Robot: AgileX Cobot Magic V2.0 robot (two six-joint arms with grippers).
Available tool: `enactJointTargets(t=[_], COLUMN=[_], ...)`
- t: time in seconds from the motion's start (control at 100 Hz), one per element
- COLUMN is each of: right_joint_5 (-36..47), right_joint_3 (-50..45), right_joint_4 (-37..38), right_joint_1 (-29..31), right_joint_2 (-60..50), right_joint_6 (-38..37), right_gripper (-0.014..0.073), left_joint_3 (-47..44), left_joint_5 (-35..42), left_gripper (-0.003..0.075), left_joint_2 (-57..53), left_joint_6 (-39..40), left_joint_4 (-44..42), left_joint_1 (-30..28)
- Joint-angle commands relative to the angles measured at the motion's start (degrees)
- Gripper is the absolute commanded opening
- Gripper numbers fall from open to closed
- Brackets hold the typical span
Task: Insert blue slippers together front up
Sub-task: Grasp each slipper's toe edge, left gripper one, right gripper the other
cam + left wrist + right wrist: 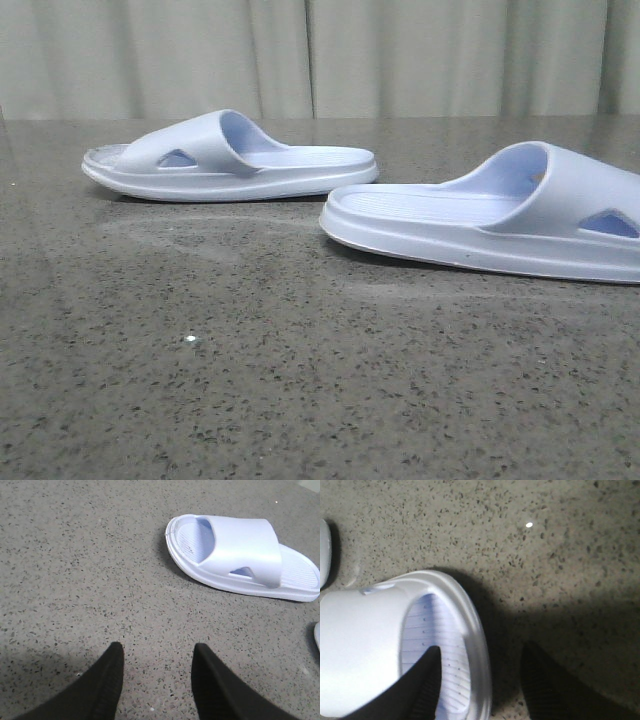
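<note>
Two blue slippers lie sole-down on the speckled table. In the front view one slipper (230, 160) is at the back left and the other slipper (500, 215) nearer, on the right. Neither gripper shows in that view. My left gripper (157, 650) is open over bare table, well apart from the back-left slipper (240, 555). My right gripper (482, 650) is open and straddles the rim at the short end of the right slipper (360, 645). One finger (420, 690) is over the ribbed footbed and the other finger (550, 690) is outside, over the table.
The grey speckled table (250, 380) runs back to a pale curtain (400, 55). A sliver of the second slipper (317, 635) shows at the left wrist view's edge, and likewise a sliver (324, 550) in the right wrist view.
</note>
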State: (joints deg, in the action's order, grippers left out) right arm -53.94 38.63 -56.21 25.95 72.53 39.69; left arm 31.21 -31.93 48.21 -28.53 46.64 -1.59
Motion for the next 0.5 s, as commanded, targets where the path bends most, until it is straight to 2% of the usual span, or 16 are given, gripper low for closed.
enactJointTargets(t=[0.0, 0.23, 0.28, 0.33, 0.49], right_joint_5=[-4.0, -8.5, -9.8, -10.6, -11.1], right_joint_3=[1.7, 1.7, 1.7, 1.7, 1.7], right_joint_4=[-5.7, -10.4, -11.3, -11.4, -11.4], right_joint_1=[1.4, 1.4, 1.4, 1.4, 1.4], right_joint_2=[1.8, 8.0, 8.9, 9.8, 11.1], right_joint_6=[4.0, 10.0, 11.2, 11.9, 11.9], right_gripper=[0.0307, 0.0306, 0.0283, 0.0216, -0.0101], left_joint_3=[2.0, 2.0, 2.0, 2.0, 2.8], left_joint_5=[1.6, 1.6, 1.7, 1.7, 2.0], left_gripper=[0.028, 0.028, 0.028, 0.028, 0.028], left_joint_2=[-0.1, -0.1, -0.1, -0.1, 1.7], left_joint_6=[-0.2, -0.2, -0.2, -0.2, -0.8], left_joint_4=[2.3, 2.3, 2.3, 2.6, 3.4], left_joint_1=[0.2, 0.2, 0.2, 0.2, 0.2])
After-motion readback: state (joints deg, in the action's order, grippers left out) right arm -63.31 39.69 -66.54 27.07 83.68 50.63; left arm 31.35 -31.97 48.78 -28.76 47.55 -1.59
